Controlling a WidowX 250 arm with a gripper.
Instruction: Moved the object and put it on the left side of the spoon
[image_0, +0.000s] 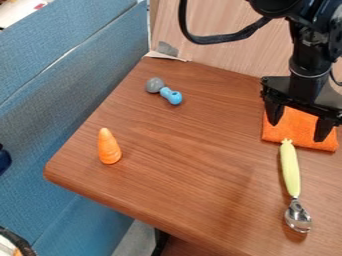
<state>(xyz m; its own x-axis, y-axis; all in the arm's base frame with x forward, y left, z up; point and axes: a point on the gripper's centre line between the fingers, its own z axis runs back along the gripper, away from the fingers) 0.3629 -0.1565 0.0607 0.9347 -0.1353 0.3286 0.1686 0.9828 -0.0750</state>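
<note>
My gripper (295, 131) hangs over the orange cloth at the right of the table, its two fingers spread apart with nothing between them. Just below it lies the spoon (290, 172), its pale yellow handle reaching up to the cloth's front edge and its metal bowl toward the front. The orange cloth (294, 127) lies folded flat, partly hidden by the gripper. An orange carrot-like toy (108, 146) is near the table's left corner. Toward the back left sits a blue and grey toy (171, 95). Which of these is the object meant, I cannot tell.
The brown wooden table (194, 165) has its left edge beside a blue padded partition (53, 90). A light wood panel (220, 55) rises behind the table, and a black cable loops in front of it.
</note>
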